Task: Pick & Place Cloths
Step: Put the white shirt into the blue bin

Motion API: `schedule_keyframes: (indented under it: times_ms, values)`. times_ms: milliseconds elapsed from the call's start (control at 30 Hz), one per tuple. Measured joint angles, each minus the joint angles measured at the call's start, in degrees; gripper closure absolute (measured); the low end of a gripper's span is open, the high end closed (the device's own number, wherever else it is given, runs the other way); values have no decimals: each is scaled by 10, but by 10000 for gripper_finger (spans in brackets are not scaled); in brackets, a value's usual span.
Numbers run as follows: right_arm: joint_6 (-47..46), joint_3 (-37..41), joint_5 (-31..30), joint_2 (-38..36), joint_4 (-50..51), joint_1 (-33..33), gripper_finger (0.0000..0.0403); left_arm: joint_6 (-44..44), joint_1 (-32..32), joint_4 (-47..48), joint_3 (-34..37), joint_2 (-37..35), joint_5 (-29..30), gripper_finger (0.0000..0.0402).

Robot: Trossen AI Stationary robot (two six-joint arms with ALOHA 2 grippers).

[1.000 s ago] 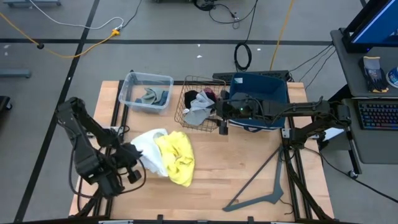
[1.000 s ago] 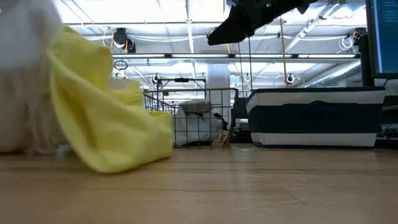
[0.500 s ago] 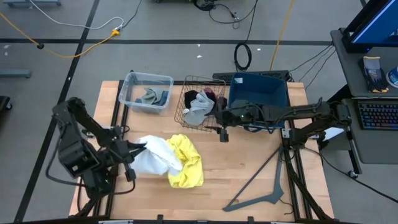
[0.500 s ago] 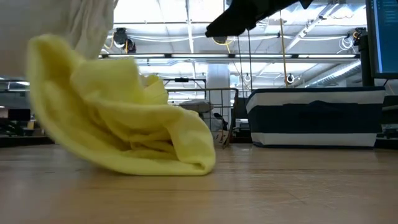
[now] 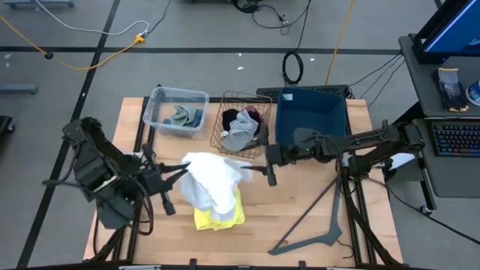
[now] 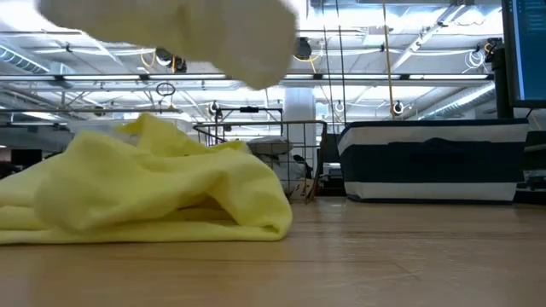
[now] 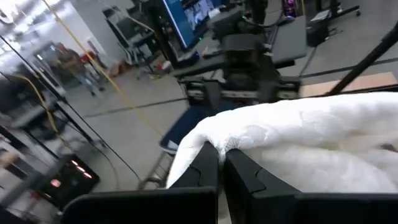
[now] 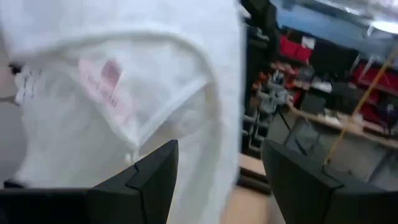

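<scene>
White cloth [image 5: 212, 178] is lifted off the table [image 5: 300, 210], pinched at one edge by the left gripper [image 5: 182, 172], fingers [image 7: 205, 171] pressed together on the fabric; it hangs over the yellow cloth [image 5: 219, 216], which lies crumpled on the wood near the front middle. In the low view the white cloth [image 6: 213, 34] is airborne above the yellow cloth [image 6: 153, 192]. Right gripper [image 5: 268, 171] sits just beside the white cloth's far side, jaws spread, nothing between them; the right wrist view shows white fabric [image 8: 124, 93] filling the view right ahead of its fingers [image 8: 149, 180], though whether they touch it is hard to tell. Behind, the wire basket [image 5: 229, 142] holds grey, black and maroon cloths [image 5: 241, 126]; the clear bin [image 5: 159, 101] to its left holds grey-green and blue ones [image 5: 186, 116]; the blue bin [image 5: 330, 112] is on its right. V-shaped metal bar [image 5: 319, 225] lies at front right.
</scene>
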State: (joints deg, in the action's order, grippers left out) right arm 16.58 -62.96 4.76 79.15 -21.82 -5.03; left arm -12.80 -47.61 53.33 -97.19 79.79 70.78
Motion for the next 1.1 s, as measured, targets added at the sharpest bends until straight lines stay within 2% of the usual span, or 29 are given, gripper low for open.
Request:
schedule_keyframes:
  times_ms: [200,367,633,833,900,1100]
  values:
    - [38,0,0,-2,13,-36,179,120,51,-77,0,0,-5,401]
    - [68,0,-11,-2,39,-62,179,200,95,-142,0,0,-52,401]
    - [169,0,-161,-2,40,-112,179,359,144,-294,0,0,-114,401]
    - [235,0,-251,-2,8,-149,179,428,174,-372,0,0,-127,401]
    - [250,0,-272,-2,-5,-158,179,439,184,-399,0,0,-147,401]
    - [257,0,-273,-2,-31,-161,179,457,213,-452,0,0,-226,401]
